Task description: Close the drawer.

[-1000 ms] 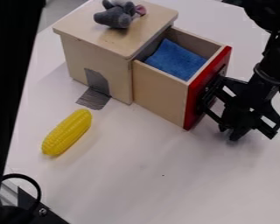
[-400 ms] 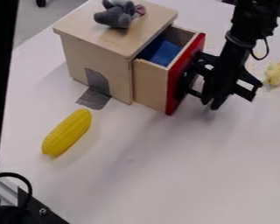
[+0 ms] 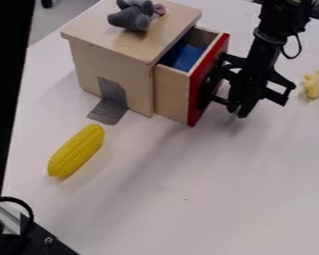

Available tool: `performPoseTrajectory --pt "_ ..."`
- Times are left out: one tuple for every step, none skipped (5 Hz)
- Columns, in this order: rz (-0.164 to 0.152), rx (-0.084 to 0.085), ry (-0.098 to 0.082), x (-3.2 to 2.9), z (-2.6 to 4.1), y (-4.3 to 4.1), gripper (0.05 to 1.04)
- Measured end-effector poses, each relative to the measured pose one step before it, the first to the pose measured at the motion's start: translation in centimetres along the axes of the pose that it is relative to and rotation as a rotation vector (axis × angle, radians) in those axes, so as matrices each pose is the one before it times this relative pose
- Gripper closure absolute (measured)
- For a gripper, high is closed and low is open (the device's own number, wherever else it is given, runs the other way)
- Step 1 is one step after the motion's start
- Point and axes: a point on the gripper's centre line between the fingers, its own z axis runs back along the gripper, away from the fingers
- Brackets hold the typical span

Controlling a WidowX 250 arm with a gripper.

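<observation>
Drawer (image 3: 171, 94) part-open, remainder to be pushed in; tool (image 3: 237, 109) placed vs. red front (image 3: 216, 53), grip state can't be det'd.

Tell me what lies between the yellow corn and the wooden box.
A dark grey patch lies there, reaching from the box toward the corn, with bare white table beside it, as the camera view shows.

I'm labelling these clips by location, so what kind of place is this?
Probably a robotics lab or test area: a robot arm stands at a wooden drawer box on a white table, near toy corn.
</observation>
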Motion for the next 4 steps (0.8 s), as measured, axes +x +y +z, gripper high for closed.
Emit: performPoseTrajectory --pt "0.0371 -0.006 0.0649 0.128 -0.305 1.105 0.961" --pt "0.0032 0.0135 0.0798 0.141 -0.23 0.317 0.961" --pt "0.0397 -0.001 0.0741 -0.391 -0.475 2.151 0.961" --pt "0.0414 0.0227 0.0615 -0.51 -0.21 2.56 0.961"
